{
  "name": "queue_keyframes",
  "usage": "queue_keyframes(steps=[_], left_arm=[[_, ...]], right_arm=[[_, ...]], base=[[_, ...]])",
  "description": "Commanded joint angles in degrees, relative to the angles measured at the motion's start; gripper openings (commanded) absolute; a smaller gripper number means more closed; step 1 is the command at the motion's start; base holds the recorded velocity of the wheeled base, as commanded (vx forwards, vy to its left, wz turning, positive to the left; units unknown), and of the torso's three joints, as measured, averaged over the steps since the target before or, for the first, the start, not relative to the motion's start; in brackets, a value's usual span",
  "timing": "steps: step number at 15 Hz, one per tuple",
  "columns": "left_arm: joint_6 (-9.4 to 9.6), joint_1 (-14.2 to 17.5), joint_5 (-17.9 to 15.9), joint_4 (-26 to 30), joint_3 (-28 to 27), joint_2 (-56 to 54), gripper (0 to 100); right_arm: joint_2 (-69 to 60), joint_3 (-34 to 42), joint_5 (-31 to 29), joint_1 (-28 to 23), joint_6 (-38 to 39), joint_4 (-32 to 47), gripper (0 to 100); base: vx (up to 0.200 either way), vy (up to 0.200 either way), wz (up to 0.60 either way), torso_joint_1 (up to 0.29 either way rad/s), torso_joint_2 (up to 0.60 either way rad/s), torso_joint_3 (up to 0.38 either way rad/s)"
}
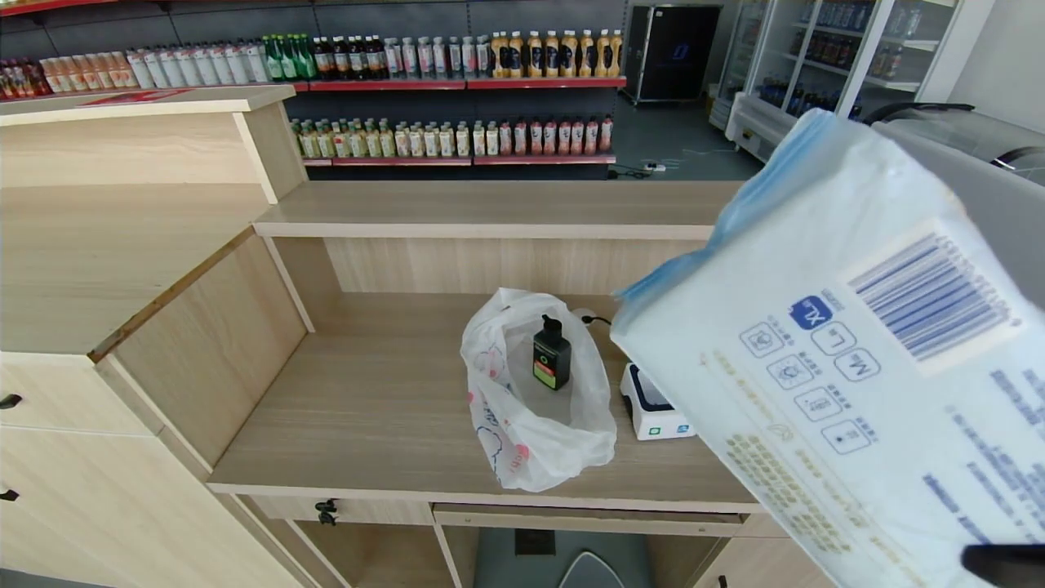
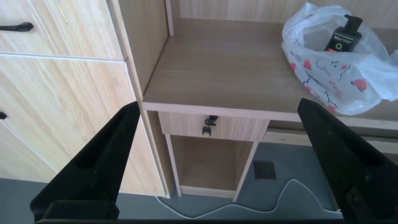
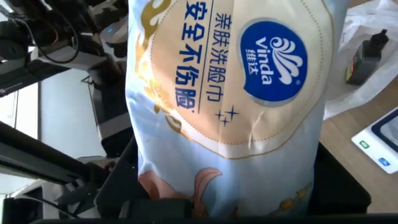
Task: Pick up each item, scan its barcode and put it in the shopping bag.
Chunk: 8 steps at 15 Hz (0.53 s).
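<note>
your counter (image 1: pixel 384 408) is the widest thing here and carries the rest in its recess. the soft tissue pack (image 1: pixel 857 367) is lifted well clear of it on your right side, clamped at both flanks by the fingers of the right tool (image 3: pixel 230 186). its barcode (image 1: pixel 931 298) faces up toward the head camera, so i judge it still has to be turned to the reader. the shopping bag (image 1: pixel 531 408) sits mid-counter with its mouth spread wide, ready to take things. the white scanner (image 1: pixel 653 404) stands just beside the bag, on the right, a short carry between them. a black bottle (image 1: pixel 552 355) is already inside the bag. the left tool (image 2: pixel 217 162) hangs spread wide and empty off the counter's front edge, out of the way.
</note>
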Motion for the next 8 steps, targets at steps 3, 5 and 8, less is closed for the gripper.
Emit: queue_keyframes(steps=[3,5,8], left_arm=[[-0.02,0.0,0.1,0.0,0.0,0.0,100],[-0.02,0.0,0.0,0.0,0.0,0.0,100],[-0.02,0.0,0.1,0.0,0.0,0.0,100]], right_arm=[[10.9,6.7,-12.7,-25.9,-16.3,-23.8,0],[13.4,15.2,-14.8,-34.3,-24.0,-40.8,0],[15.2,21.1,-14.7,-43.0,-26.3,-50.4,0]], base=[[0.0,0.0,0.0,0.0,0.0,0.0],[0.0,0.0,0.0,0.0,0.0,0.0],[0.0,0.0,0.0,0.0,0.0,0.0]])
